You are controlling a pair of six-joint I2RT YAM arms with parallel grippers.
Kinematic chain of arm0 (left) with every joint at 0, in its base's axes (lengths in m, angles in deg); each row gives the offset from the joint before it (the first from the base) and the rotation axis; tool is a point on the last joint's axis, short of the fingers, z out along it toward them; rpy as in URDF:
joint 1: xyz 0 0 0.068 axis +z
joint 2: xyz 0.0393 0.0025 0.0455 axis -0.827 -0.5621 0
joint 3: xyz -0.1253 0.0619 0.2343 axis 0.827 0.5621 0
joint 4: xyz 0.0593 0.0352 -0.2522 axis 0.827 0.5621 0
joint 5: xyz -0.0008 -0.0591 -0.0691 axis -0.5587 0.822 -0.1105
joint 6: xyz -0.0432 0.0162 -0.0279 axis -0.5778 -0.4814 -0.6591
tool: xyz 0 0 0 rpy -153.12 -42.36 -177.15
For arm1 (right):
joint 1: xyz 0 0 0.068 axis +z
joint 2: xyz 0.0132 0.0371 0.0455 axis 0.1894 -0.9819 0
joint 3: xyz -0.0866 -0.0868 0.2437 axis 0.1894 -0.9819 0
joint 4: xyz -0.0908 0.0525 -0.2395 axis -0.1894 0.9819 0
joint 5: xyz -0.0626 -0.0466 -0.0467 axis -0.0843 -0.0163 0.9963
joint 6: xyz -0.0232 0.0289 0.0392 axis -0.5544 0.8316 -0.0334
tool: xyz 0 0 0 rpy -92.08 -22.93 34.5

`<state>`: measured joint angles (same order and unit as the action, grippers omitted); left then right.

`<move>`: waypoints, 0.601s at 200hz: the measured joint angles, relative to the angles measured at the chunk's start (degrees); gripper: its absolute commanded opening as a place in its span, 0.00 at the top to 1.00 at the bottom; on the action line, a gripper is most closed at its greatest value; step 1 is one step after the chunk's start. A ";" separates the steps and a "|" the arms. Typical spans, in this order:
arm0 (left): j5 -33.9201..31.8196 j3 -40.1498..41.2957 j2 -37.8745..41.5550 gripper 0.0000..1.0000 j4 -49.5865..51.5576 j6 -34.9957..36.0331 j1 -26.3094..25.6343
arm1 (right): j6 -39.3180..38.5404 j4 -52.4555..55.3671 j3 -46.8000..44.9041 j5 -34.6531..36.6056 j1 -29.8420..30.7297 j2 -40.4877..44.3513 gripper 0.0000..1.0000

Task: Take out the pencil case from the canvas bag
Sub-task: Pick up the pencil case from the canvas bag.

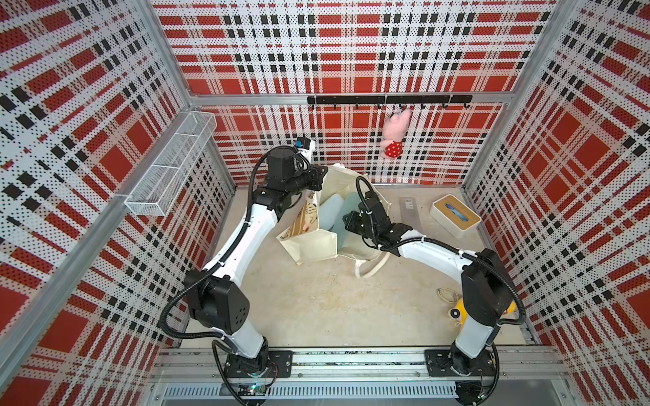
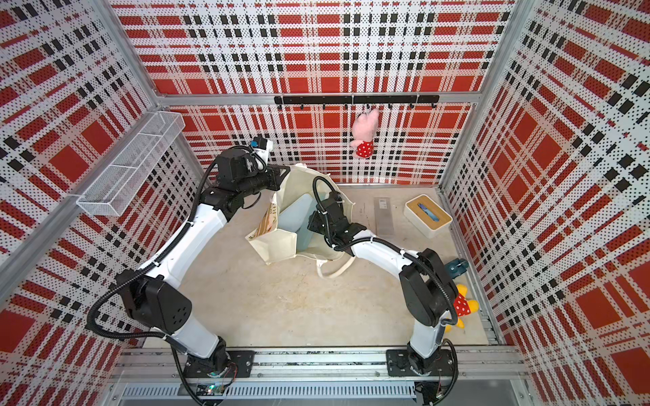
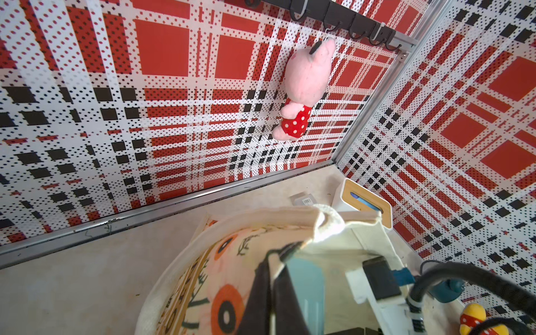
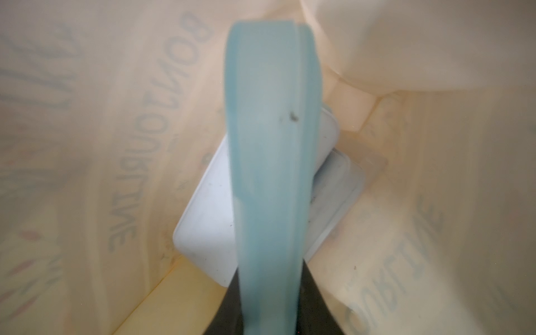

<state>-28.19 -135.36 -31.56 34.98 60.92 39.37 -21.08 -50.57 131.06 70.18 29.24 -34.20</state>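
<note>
My left claw (image 3: pixel 282 258) is pinched shut on the rim of the canvas bag (image 1: pixel 313 246), so I should hold that mouth wide. Inside, my right claw (image 4: pixel 272 304) is clamped narrow on the pale blue pencil case (image 4: pixel 269 145); I'd lift straight up, clear of the cloth. Beige tabletop (image 1: pixel 316 309), plaid walls (image 1: pixel 351 52), white box (image 1: pixel 455 216) at right.

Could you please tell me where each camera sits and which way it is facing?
Top views: high at the front, looking down on the bag; left arm and right arm show in full.
Left wrist: on the left arm, facing the back wall and pink plush over the left hand, shut on the bag's rim.
Right wrist: inside the bag, looking down along the blue case held in the right hand.
Shared: top views and left wrist all show bag, case, plush and box.
</note>
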 measured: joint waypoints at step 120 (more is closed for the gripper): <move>0.63 0.00 0.00 1.00 0.00 -0.83 1.49 | -17.92 -1.84 -0.85 -8.20 -1.18 8.31 1.00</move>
<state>-27.55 -135.36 -31.56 34.98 60.09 40.86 -39.00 -52.41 130.21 61.98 28.06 -25.89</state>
